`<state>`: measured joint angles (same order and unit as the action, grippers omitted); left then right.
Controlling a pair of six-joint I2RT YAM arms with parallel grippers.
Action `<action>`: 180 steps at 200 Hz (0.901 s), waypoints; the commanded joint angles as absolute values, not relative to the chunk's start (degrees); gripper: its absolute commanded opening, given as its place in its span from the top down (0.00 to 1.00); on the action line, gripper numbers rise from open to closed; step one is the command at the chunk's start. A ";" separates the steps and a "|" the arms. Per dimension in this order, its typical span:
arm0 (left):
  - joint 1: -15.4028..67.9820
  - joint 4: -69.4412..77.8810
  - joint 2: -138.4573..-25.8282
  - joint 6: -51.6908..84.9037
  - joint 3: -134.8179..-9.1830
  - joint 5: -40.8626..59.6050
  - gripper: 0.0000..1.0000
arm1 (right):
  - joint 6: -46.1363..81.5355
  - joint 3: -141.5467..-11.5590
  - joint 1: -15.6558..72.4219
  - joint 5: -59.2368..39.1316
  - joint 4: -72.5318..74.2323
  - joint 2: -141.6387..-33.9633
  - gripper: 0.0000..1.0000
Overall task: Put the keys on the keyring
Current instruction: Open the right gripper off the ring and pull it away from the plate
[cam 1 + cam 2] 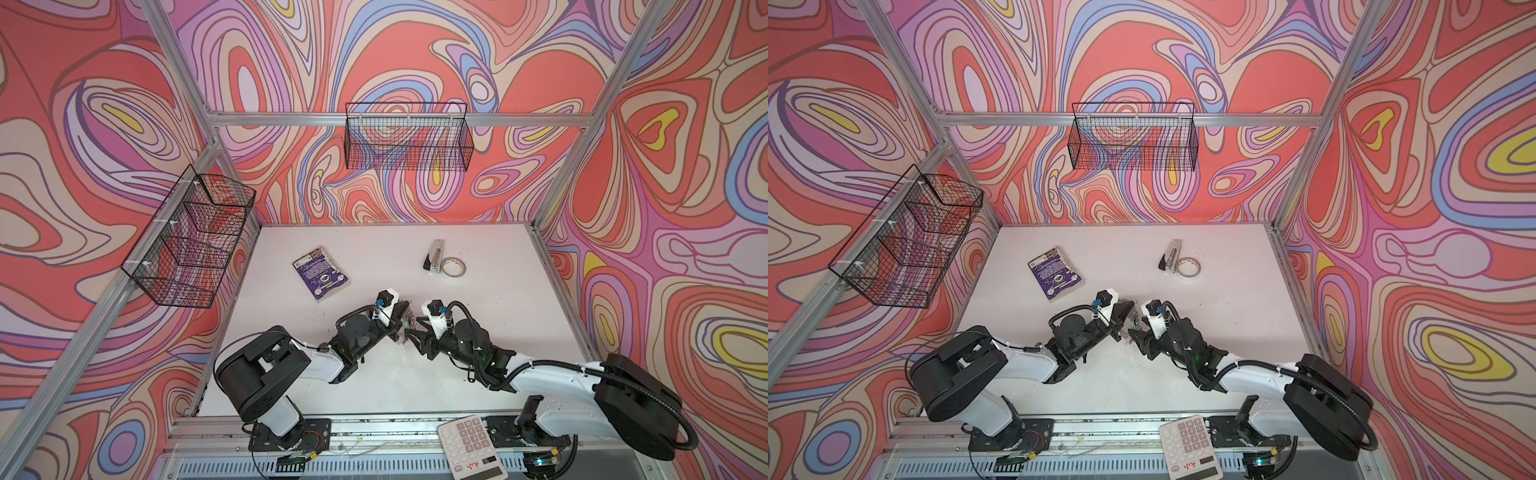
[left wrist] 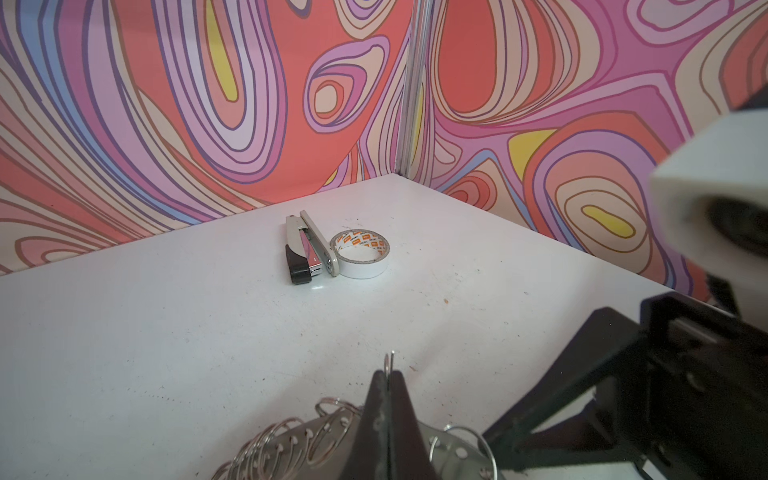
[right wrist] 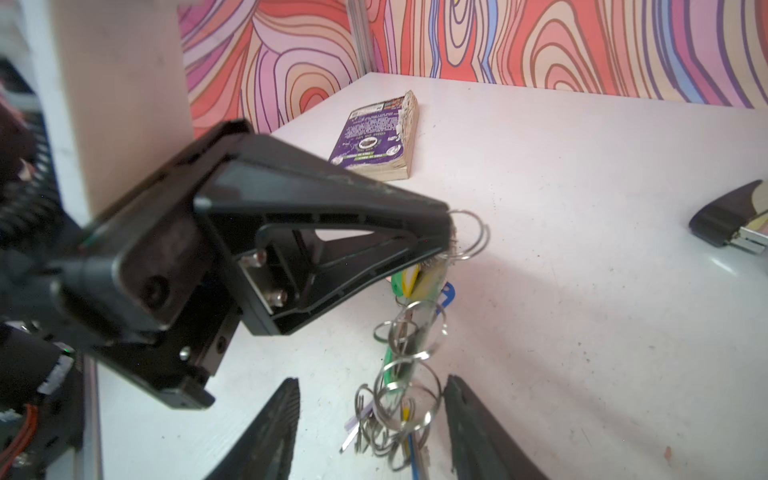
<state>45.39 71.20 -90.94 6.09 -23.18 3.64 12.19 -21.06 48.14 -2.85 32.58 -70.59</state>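
My left gripper (image 2: 388,374) is shut on the keyring (image 2: 291,440), a flat grey metal plate with holes and small wire rings along its edge. One thin ring pokes out past the fingertips. In the right wrist view the keyring (image 3: 415,332) hangs edge-on from the left gripper (image 3: 449,232), carrying green, yellow, blue and pale purple tags. My right gripper (image 3: 372,399) is open, its fingers (image 3: 478,428) standing either side of the lowest rings without touching them. A silver key blade (image 3: 351,440) dangles there; I cannot pick out the keys. In both top views the two grippers (image 1: 401,322) (image 1: 1136,332) meet at mid-table.
A purple paperback (image 1: 321,274) lies at the back left of the white table. A stapler (image 1: 434,257) and a roll of tape (image 1: 454,268) sit together at the back right. A calculator (image 1: 471,446) rests on the front rail. Wire baskets (image 1: 407,137) hang on the walls.
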 commanded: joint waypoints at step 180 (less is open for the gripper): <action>45.22 75.51 -85.76 2.44 -17.94 6.66 1.00 | 38.61 -32.35 30.54 8.32 -22.06 -52.87 0.45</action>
